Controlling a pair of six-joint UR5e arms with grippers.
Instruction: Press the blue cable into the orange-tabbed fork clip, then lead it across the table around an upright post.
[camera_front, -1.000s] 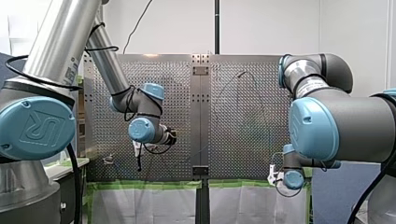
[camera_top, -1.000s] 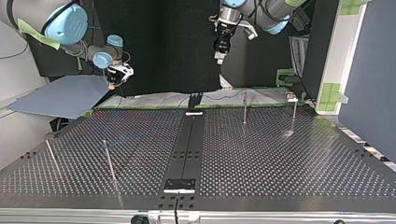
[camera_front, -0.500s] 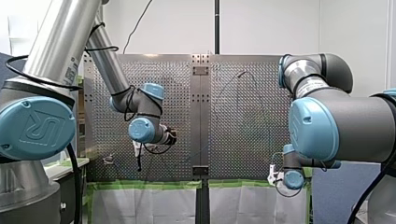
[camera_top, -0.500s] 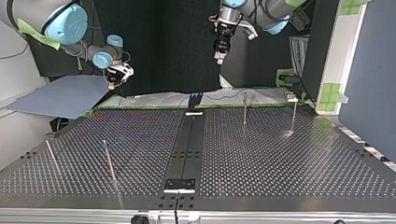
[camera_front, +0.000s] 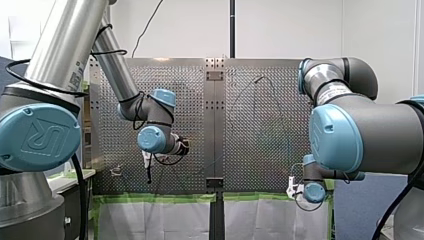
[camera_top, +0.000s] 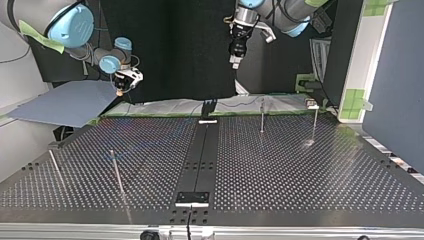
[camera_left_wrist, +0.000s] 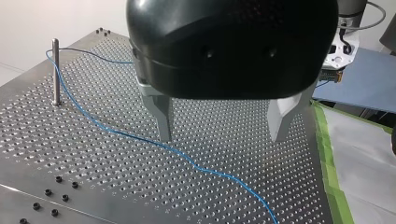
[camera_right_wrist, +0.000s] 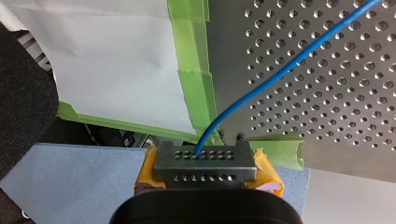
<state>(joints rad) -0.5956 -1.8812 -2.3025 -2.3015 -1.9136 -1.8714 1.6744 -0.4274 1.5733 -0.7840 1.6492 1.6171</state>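
Blue cable (camera_right_wrist: 261, 79) clamped between shut yellow pads of right gripper (camera_right_wrist: 205, 161), just off the table's (camera_left_wrist: 233, 149) taped edge. Farther in, lying slack under wide-open, empty left gripper (camera_left_wrist: 221, 135), bending beside a post (camera_left_wrist: 55, 70) toward the far corner. Clip not made out; pressing-in judged done. Next: let go of cable.

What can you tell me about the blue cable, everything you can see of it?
The blue cable is thin, flexible and smooth-coated. One end is clamped in my right gripper, off the table's edge. From there it runs over the green tape onto the perforated table. In the left wrist view it lies slack in gentle curves, passes under my open left gripper without touching it, and bends beside an upright post. Whether it touches the post is unclear.
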